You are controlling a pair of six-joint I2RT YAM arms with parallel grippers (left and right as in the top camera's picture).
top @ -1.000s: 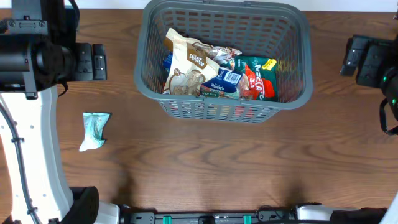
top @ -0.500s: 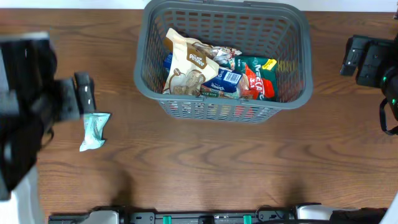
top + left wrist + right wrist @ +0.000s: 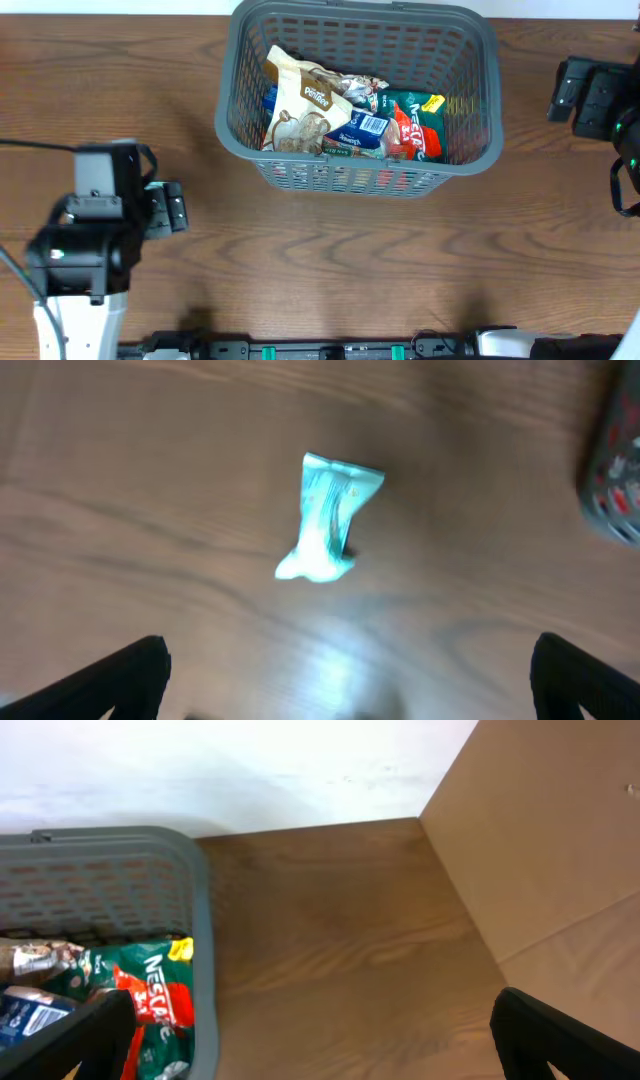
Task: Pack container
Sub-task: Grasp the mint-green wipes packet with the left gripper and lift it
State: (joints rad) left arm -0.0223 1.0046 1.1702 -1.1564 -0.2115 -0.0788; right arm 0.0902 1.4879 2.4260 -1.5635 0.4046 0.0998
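Observation:
The dark grey slotted basket stands at the back middle and holds several snack packets: a beige one, a blue-white one and a green-red Nescafe one. A small teal packet lies on the table in the left wrist view; in the overhead view the left arm hides it. My left gripper is open and empty above the table, with the teal packet ahead of its fingers. My right gripper is open and empty to the right of the basket, whose rim shows in the right wrist view.
The brown wooden table runs across the view. The left arm's white base stands at the front left. A tan board stands at the table's right side. The basket's corner shows blurred at the left wrist view's right edge.
The left arm has swung from the back left toward the front and now sits over the teal packet, hiding it from overhead. The right arm and the basket have not moved.

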